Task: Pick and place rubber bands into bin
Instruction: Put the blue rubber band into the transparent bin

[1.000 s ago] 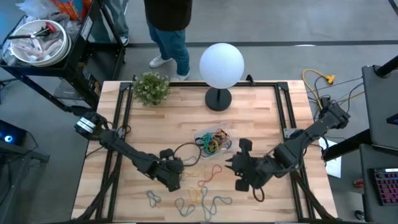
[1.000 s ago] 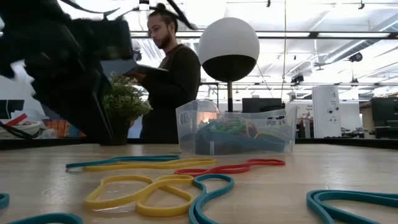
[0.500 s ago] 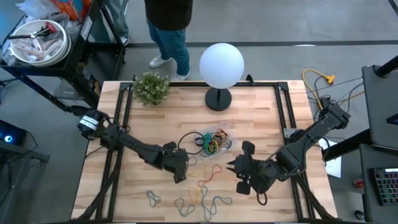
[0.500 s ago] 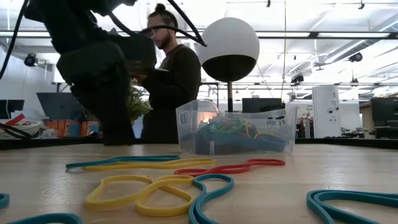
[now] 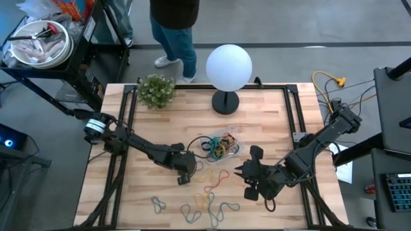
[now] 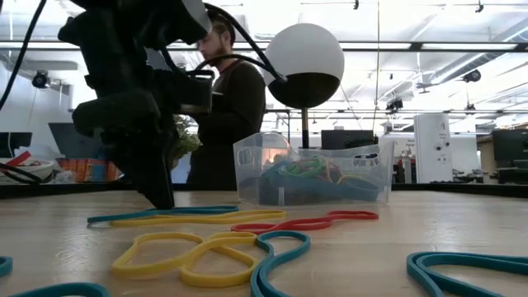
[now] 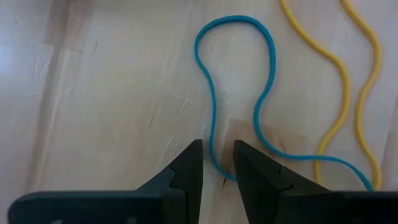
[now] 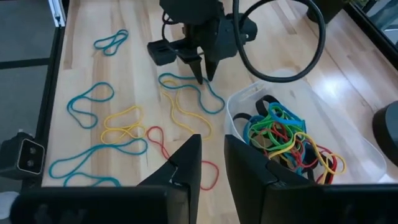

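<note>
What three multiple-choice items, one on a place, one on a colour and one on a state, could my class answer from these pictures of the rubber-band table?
1. Where is the left gripper?
A. Over the bin
B. Down at the table beside the bin, at a blue band
C. By the lamp

2. What colour is the band between the left gripper's fingers?
A. Blue
B. Red
C. Black

3. What state is the bin in?
A. Empty
B. Tipped over
C. Upright, with bands inside

Key: 1 B, the high view and right wrist view show its tips at the wood beside the bin. 2 A, the left wrist view shows a blue strand between the tips. 3 C, the low view shows the tray standing with coloured bands in it.
</note>
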You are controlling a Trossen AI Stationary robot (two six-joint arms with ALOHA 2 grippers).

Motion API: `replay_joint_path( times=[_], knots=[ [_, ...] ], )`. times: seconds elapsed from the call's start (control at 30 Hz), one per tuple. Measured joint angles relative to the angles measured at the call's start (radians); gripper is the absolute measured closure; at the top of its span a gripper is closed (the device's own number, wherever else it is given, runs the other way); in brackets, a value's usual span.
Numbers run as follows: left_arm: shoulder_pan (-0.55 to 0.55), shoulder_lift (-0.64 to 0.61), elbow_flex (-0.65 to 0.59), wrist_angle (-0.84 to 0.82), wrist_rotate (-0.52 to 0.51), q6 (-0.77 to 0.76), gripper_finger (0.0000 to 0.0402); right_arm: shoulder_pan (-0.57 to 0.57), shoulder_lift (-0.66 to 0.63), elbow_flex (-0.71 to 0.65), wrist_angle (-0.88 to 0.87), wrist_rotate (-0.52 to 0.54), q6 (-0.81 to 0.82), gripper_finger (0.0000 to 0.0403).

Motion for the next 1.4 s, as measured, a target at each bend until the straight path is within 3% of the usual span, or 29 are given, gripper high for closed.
replay_joint_path(
  times=[0.23,0.5,0.73,0.93,1.4],
  knots=[
    [0.021,0.018,0.025,-0.042,0.032,-0.028,0.0329,-0.001,0.0,-0.005,-0.002,0.0,-0.002,0.034],
    [0.081,0.018,0.022,-0.074,0.136,-0.055,0.0393,-0.001,0.0,-0.006,-0.002,0.0,-0.009,0.0343],
    [0.089,0.015,0.028,-0.12,0.131,-0.059,0.0401,-0.001,0.0,-0.006,-0.002,0.0,-0.008,0.0344],
    [0.083,-0.046,0.021,-0.208,0.02,-0.083,0.0401,-0.001,0.0,-0.006,-0.002,0.0,-0.005,0.0344],
    [0.039,-0.234,0.148,-0.366,-0.317,-0.05,0.0401,-0.001,0.0,-0.006,-0.002,0.0,-0.004,0.0344]
  ],
)
